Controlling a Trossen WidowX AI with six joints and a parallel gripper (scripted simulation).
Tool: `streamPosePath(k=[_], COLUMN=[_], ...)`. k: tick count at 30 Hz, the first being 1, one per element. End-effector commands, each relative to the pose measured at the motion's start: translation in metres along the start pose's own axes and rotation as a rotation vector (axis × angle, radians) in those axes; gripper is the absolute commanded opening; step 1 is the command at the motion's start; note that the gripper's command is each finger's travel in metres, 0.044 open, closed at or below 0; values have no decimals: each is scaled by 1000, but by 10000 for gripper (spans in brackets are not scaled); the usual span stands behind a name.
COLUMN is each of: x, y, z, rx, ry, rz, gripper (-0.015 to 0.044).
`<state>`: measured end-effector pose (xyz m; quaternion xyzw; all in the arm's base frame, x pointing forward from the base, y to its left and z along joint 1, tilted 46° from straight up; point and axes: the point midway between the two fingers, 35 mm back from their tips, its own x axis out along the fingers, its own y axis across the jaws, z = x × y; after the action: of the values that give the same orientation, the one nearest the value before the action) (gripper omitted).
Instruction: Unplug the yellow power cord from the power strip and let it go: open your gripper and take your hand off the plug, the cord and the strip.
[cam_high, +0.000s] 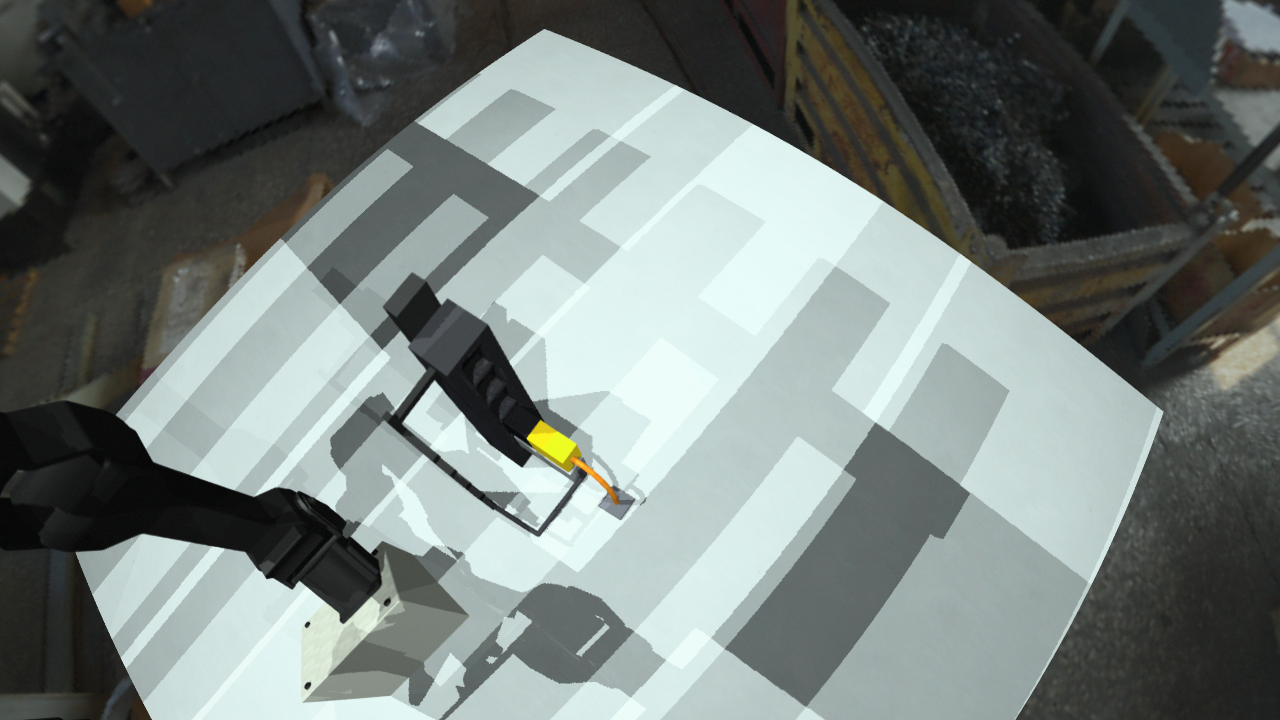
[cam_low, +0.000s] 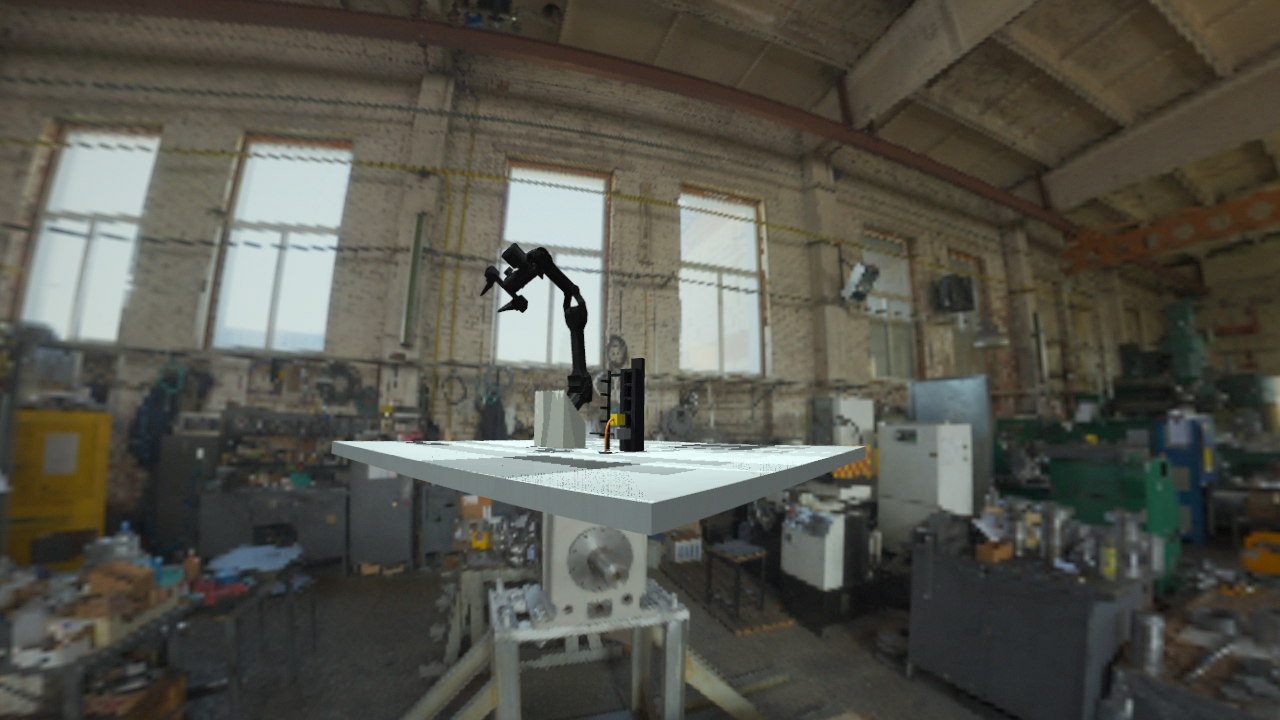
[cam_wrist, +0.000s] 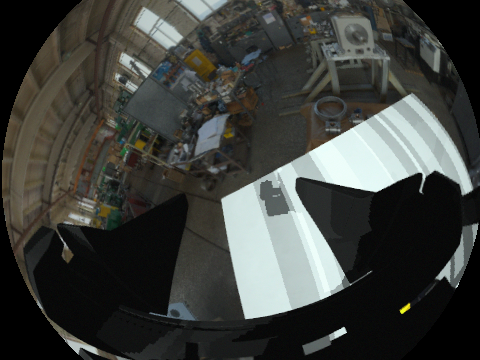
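My gripper (cam_low: 501, 293) hangs high above the table (cam_low: 716, 483), fingers spread wide, grasping nothing — well apart from the plug (cam_high: 552, 445), which sits seated in the strip's (cam_high: 474, 376) lowest socket.

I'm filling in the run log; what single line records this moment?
gripper: jaws open, empty, raised high | yellow plug: seated in power strip | cord: untouched | unplugging: not started

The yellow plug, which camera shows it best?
The top view: the plug sits large and unobstructed at the end of the strip, still plugged in. The exterior view shows it only as a tiny yellow speck; the wrist view shows a small yellow fleck, too small to identify.
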<state>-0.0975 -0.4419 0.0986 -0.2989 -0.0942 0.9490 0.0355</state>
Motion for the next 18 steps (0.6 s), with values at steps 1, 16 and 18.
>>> streamPosePath(k=[1, 16, 18], x=[0, -78, -93], y=[0, -37, -53], z=[-1, -162, -192], rx=[-3, -530, -642], ry=[2, 357, 425], rz=[0, 136, 166], gripper=[374, 160, 160])
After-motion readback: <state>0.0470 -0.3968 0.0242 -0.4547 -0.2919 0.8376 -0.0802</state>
